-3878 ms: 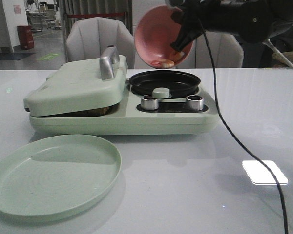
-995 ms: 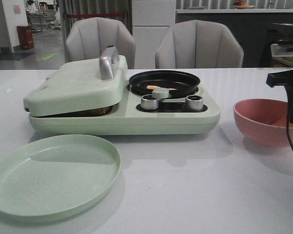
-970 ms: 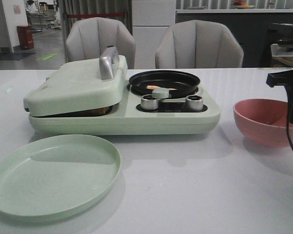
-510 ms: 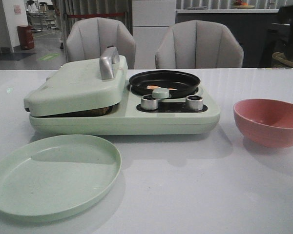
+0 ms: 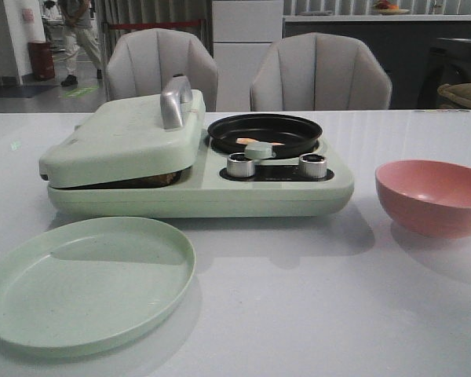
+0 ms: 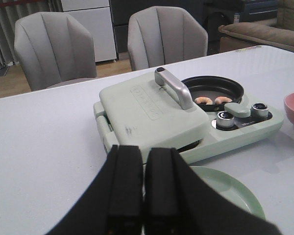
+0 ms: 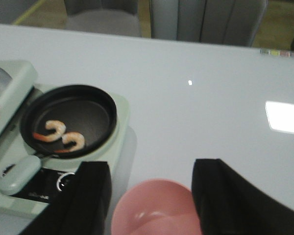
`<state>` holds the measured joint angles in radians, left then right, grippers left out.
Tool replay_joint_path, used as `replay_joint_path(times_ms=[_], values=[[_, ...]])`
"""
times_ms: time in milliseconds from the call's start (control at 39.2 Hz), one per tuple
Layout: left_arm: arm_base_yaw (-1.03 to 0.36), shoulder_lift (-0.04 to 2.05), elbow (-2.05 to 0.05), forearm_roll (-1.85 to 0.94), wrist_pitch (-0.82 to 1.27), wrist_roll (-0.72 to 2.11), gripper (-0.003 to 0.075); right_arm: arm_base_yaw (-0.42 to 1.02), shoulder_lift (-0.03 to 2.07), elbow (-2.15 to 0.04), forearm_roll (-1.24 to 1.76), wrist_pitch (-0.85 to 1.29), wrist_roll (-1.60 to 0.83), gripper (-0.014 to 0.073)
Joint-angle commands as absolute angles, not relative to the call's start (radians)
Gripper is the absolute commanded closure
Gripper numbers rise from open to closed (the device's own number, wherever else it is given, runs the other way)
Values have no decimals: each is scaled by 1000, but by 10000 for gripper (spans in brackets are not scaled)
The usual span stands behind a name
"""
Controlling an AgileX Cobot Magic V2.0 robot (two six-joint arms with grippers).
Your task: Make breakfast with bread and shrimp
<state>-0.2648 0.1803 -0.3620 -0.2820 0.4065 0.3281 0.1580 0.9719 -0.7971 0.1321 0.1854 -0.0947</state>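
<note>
1. 2 curled orange-pink shrimp (image 7: 63,136) are lying in 1 round black frying pan (image 7: 90,110).
2. 1 pale green breakfast cooker (image 5: 196,181) is carrying 2 silver knobs (image 5: 239,165).
3. 1 round pale green plate (image 5: 82,279) and 1 pink bowl (image 5: 432,196) are sitting nearby.
4. 2 grey padded chairs (image 5: 322,71) are standing behind.

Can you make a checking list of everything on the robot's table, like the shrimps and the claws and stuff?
Surface: white table, glossy.
Job's things: two shrimp in the black pan; bread peeking out under the slightly open lid.
Clutter: green plate with nothing on it; pink bowl, nothing seen inside.
Claws: left claw shut, holding nothing; right claw open above the bowl.
Cables: nothing seen.
Surroundings: two grey chairs; a person walking far behind.
</note>
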Motion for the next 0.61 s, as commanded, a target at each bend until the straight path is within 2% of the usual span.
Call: replay_joint_path(times_ms=[0, 255, 459, 587], values=[[-272, 190, -388, -299, 328, 320, 607, 205, 872, -766, 135, 65, -109, 115], [-272, 190, -388, -299, 326, 320, 606, 332, 678, -553, 135, -21, -109, 115], [-272, 190, -388, -299, 326, 320, 607, 367, 501, -336, 136, -52, -108, 115], [-272, 190, -388, -299, 326, 320, 606, 375, 394, -282, 136, -75, -108, 115]])
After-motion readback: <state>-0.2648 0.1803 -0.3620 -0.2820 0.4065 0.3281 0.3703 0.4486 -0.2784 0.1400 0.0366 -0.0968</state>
